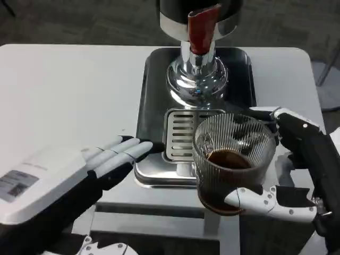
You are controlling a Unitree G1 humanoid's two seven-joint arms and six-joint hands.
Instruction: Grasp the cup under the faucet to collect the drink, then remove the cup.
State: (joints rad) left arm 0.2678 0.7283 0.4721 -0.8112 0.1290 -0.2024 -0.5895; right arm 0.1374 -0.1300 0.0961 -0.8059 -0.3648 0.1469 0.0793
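Note:
A clear ribbed glass cup (234,159) with dark drink at its bottom is held by my right hand (289,164), thumb across its front lower wall and fingers behind its right rim. The cup is in front of the slotted drip grate (180,133), nearer me than the faucet. The chrome faucet (197,69) with a red lever (202,29) stands on the dark metal tray (154,106). My left hand (114,156) hovers open with fingers straight, well above the table, holding nothing.
The white table (69,95) stretches to the left of the tray. A white forearm cover with a label (21,183) shows at the lower left. The table's front edge (159,212) lies just below the tray, under the cup.

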